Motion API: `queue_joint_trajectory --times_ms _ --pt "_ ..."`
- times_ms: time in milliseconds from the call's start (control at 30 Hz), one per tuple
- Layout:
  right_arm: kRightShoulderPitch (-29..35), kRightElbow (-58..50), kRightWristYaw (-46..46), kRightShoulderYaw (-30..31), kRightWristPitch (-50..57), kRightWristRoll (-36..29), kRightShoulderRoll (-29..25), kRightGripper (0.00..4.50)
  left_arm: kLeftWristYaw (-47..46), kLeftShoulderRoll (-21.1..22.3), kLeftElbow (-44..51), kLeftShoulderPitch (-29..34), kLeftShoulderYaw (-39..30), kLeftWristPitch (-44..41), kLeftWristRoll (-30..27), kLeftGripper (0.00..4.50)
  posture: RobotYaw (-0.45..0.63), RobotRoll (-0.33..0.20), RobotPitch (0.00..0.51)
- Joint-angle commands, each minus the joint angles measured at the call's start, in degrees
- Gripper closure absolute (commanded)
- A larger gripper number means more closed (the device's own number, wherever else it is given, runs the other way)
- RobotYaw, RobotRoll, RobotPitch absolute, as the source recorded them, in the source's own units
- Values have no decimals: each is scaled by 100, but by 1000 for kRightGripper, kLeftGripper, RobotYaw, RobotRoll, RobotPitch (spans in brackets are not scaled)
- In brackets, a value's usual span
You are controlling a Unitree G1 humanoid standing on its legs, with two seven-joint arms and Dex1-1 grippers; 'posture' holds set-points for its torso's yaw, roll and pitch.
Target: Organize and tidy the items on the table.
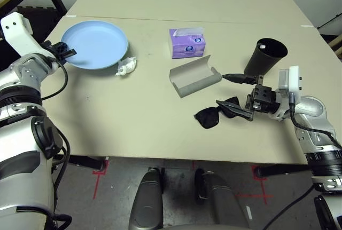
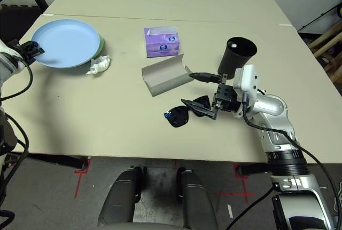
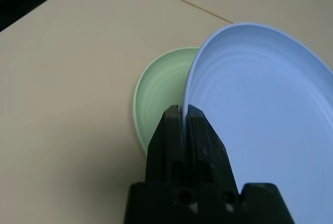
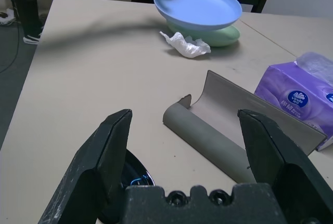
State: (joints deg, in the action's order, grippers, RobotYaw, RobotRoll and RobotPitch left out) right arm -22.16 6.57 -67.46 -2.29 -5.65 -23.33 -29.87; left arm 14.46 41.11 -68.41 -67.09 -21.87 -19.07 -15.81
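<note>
My left gripper (image 1: 63,52) is shut on the near-left rim of the light blue plate (image 1: 96,44). That plate is tilted over the pale green plate (image 3: 158,94) at the table's far left. The crumpled white tissue wad (image 1: 126,66) lies just right of the plates. My right gripper (image 1: 235,95) stands open, low over the right end of the black sunglasses (image 1: 214,115). The open grey glasses case (image 1: 193,76) lies just beyond the sunglasses. The black cup (image 1: 267,56) stands upright behind my right gripper.
A purple tissue box (image 1: 187,42) stands behind the glasses case. The beige table (image 1: 133,123) has bare room in the middle and along the front left. A seam runs across its far part.
</note>
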Motion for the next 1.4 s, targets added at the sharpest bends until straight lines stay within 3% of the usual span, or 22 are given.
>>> queue_joint_trajectory --times_ms 33,400,1033,1133,1400 --pt "-5 -82 177 -54 27 -4 -3 0 -138 -109 -206 -199 15 245 102 4484 131 0 181" --pt "91 -212 1091 -108 562 2 90 0 -103 -216 -365 -256 5 311 130 4484 128 0 187" --pt "229 -639 1230 -98 747 -43 74 0 -980 -331 -514 -279 -146 752 209 4484 118 0 191" --pt "233 -636 1215 -102 746 -42 67 0 -1082 -359 -525 -275 -169 805 220 3693 117 0 189" --pt "225 -569 1171 -99 703 -32 67 0 -1151 -355 -511 -246 -176 884 220 703 125 0 187"
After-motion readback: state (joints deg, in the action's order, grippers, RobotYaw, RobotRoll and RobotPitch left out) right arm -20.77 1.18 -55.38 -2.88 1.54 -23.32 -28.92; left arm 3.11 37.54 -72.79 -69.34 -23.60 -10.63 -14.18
